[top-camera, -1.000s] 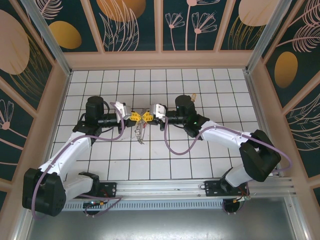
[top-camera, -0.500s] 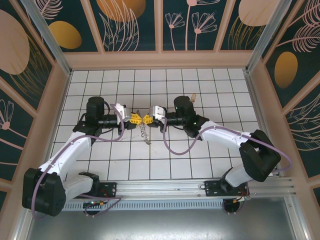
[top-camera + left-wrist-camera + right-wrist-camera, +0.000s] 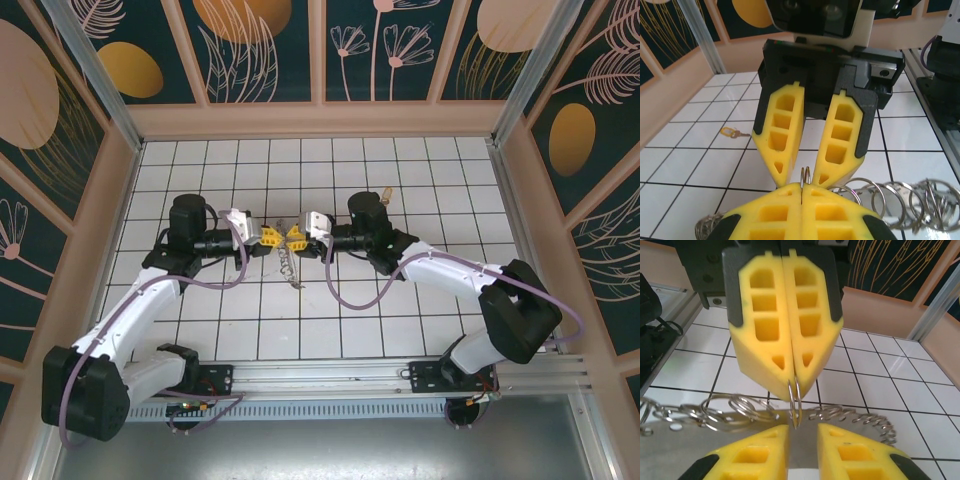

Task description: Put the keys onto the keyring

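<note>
My left fingers [image 3: 771, 215] cover part of the keyring [image 3: 880, 196]. Its loops run past the edge. The key [image 3: 732, 132] is too small to show teeth.

You see your right pincer [image 3: 802, 429] parted around the keyring [image 3: 796, 421], which the left pincer [image 3: 795, 382] pinches tight.

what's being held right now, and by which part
The left gripper pinches the keyring by its wire loop at the fingertips; the right gripper is open.

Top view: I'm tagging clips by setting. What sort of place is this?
Probably an enclosed robot test cell, not a home: white tiled floor, leaf-patterned wall panels, aluminium rail along the near edge.
</note>
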